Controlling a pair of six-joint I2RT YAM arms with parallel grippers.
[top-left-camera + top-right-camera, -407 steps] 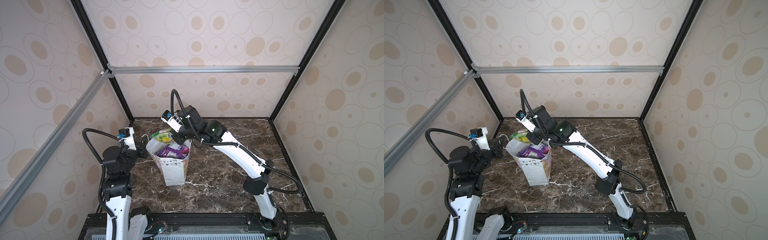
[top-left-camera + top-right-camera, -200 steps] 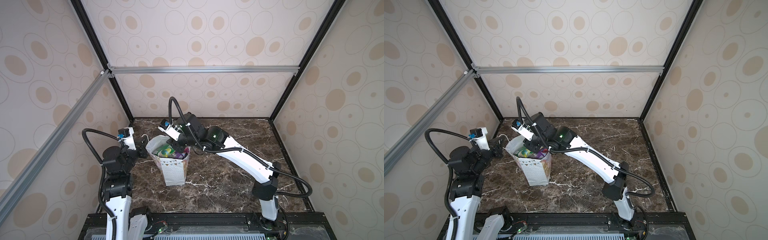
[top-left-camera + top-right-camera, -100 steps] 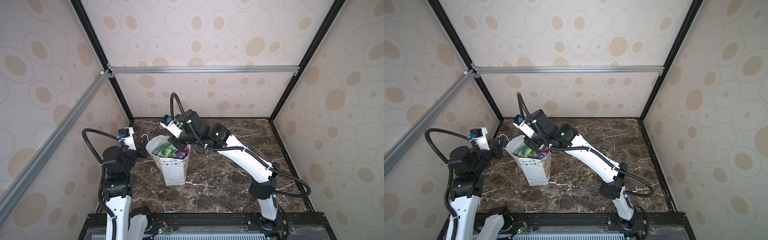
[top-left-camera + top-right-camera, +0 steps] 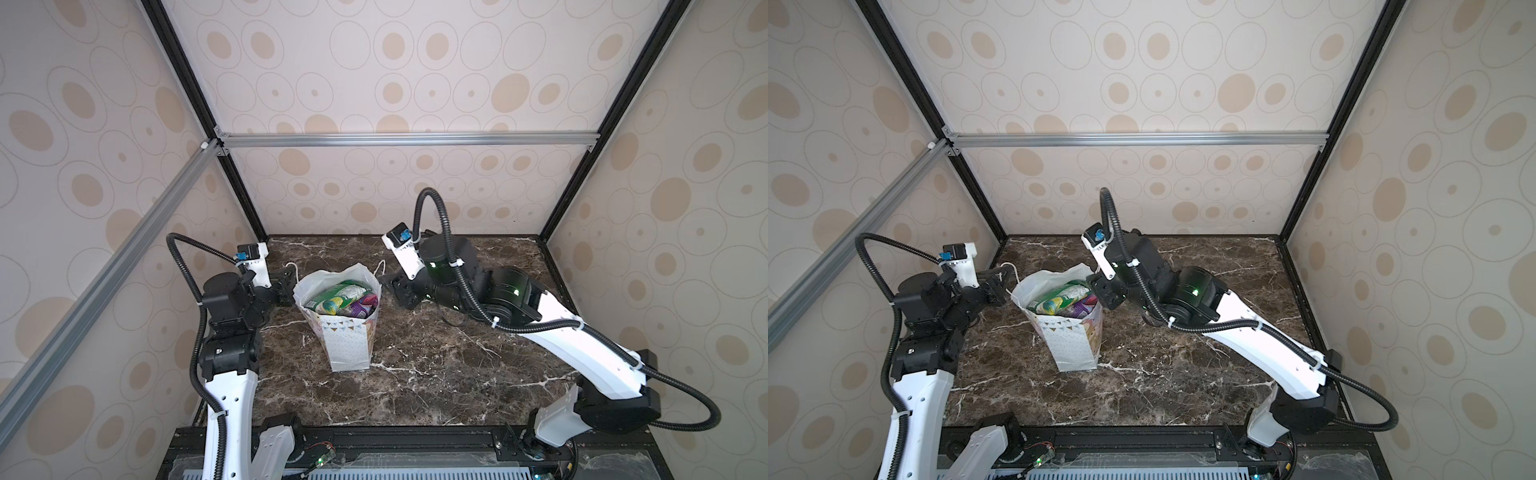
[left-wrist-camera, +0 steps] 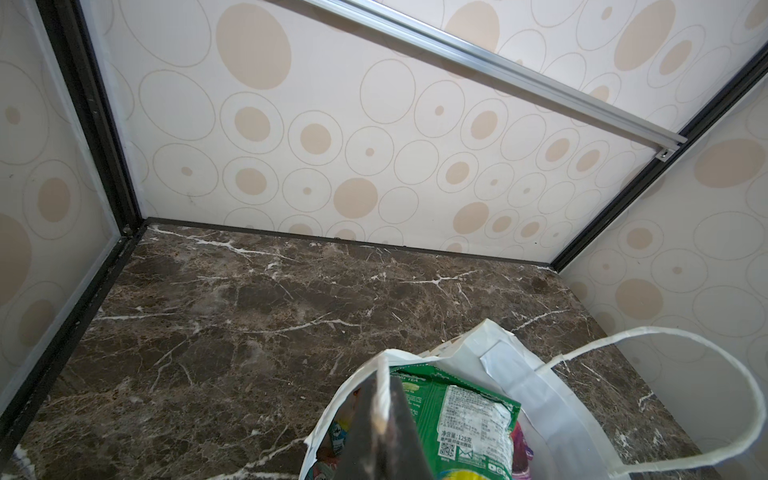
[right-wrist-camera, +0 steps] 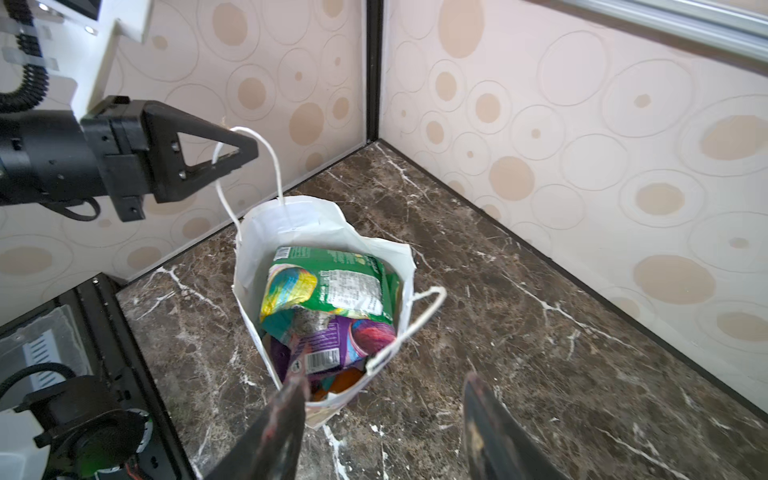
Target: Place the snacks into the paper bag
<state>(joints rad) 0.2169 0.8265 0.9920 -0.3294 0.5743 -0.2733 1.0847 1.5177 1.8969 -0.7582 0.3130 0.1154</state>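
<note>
The paper bag (image 4: 348, 348) (image 4: 1074, 347) stands on the dark marble tabletop (image 4: 436, 374) between the two hands. Its long axis is upright and its open mouth points up.

The snacks (image 4: 341, 297) sit inside the bag, piled close to the rim. In the right wrist view a green packet (image 6: 332, 286) lies nearly flat on top with its label side up. In both top views its length runs roughly from the left hand's side toward the right hand's. Under it, nearer the right hand, are a teal packet (image 6: 277, 329), a purple packet (image 6: 328, 345) and a patch of an orange packet (image 6: 345, 380).

The left hand (image 4: 286, 281) (image 4: 995, 283) (image 6: 235, 151) is closed tight. Its fingertips pinch one white cord handle (image 6: 272, 164), which rises from the bag's rim on that side up to the hand.

The right hand (image 4: 400, 291) (image 4: 1106, 291) (image 6: 384, 378) is just beside the opposite rim, with its fingers (image 6: 286, 415) spread well apart and nothing between them. The second cord handle (image 6: 419, 309) stands up above the rim, leaning toward this hand. I cannot tell whether the nearer finger touches the rim.
</note>
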